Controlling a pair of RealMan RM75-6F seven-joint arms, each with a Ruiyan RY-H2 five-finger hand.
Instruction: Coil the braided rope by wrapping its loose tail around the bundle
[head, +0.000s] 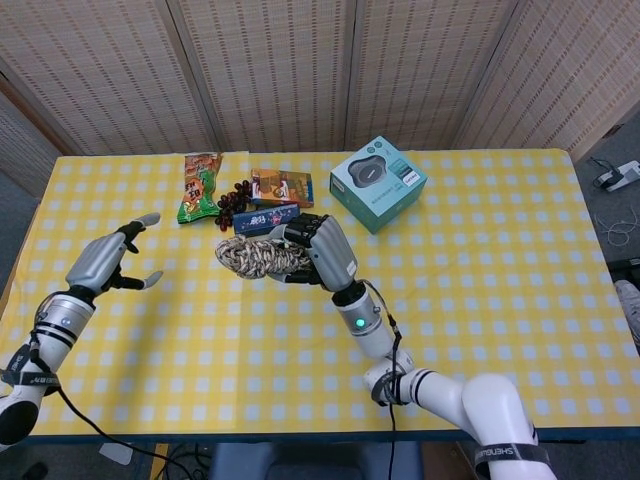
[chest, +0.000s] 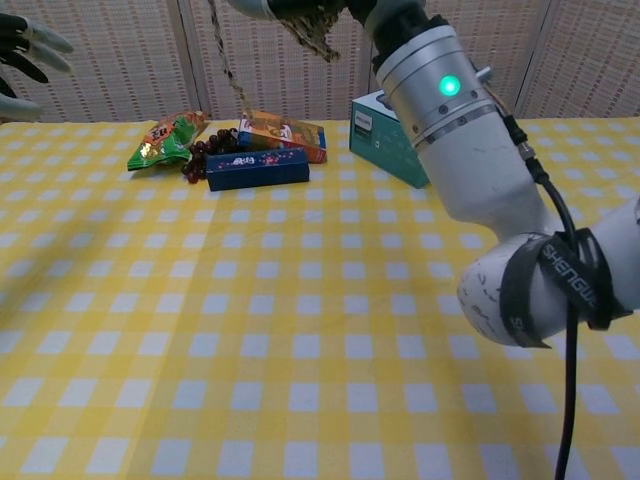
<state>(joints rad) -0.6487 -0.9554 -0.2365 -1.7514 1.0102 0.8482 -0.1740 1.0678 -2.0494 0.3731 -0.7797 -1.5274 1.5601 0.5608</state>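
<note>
Over by the left edge of the tabletop (head: 480, 290) the left hand (head: 100, 264) hangs with its fingers spread and nothing in them. Further along, near the back edge, lie a green snack bag (head: 199, 187), a cluster of dark grapes (head: 232, 199), a dark blue box (head: 266, 220) and an orange carton (head: 282, 186). Just in front of those, the right hand (head: 322, 252) grips the braided rope bundle (head: 260, 258), held up off the cloth; in the chest view a loose tail (chest: 228, 68) dangles from it. The rope looks light, soft and floppy, liable to spring loose, so I'd take the tail close to its free end and keep it taut. A teal box (head: 378, 183) sits beyond.
</note>
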